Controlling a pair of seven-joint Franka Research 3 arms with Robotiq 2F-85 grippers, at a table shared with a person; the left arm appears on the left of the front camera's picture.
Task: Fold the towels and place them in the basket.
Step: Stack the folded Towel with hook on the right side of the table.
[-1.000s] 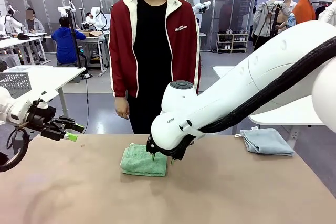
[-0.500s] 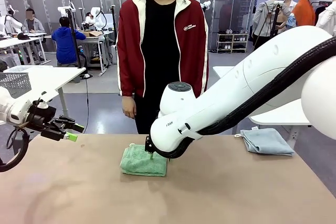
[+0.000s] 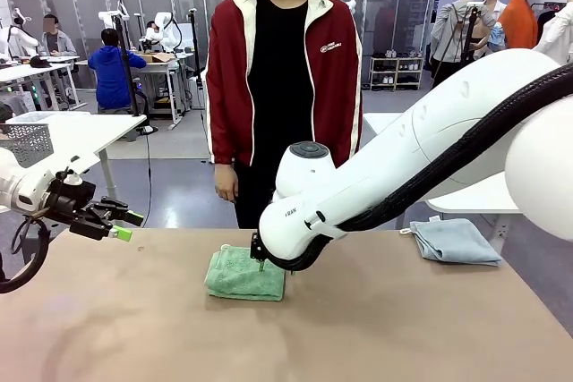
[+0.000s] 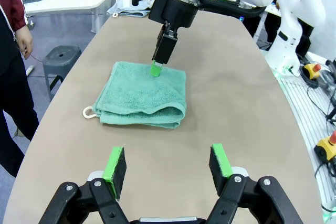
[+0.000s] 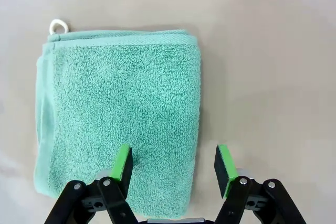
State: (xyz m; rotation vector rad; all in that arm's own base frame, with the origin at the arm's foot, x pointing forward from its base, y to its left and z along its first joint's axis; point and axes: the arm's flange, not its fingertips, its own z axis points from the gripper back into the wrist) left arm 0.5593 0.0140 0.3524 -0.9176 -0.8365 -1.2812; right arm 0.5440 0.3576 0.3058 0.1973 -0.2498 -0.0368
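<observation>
From the front I see the blue-grey towel [image 3: 455, 241] folded at the far right edge of the surface [image 3: 358, 337], well apart from everything; my wrist cams don't give me that one clearly. Front view also has the person [image 3: 285, 87] standing at the far side, arms down.

Green towel [image 3: 243, 275] sits mid-surface, nearer the far edge, folded into a near-square pad. In my right wrist view its [image 5: 115, 114] long axis runs up-down the pic, doubled fold edge along the right side, white hang loop [image 5: 56, 27] at the top-left corner. Left wrist view shows the loop [image 4: 89, 113] poking out toward the person's side.

My right hand [image 5: 173, 163] is wide open, pointing down over the towel's edge: one pad over the cloth, the other over bare surface. Holding nothing; can't tell if the pad touches.

My left hand [image 4: 168, 163] hangs wide open, empty, at the left, well clear of the towel.
</observation>
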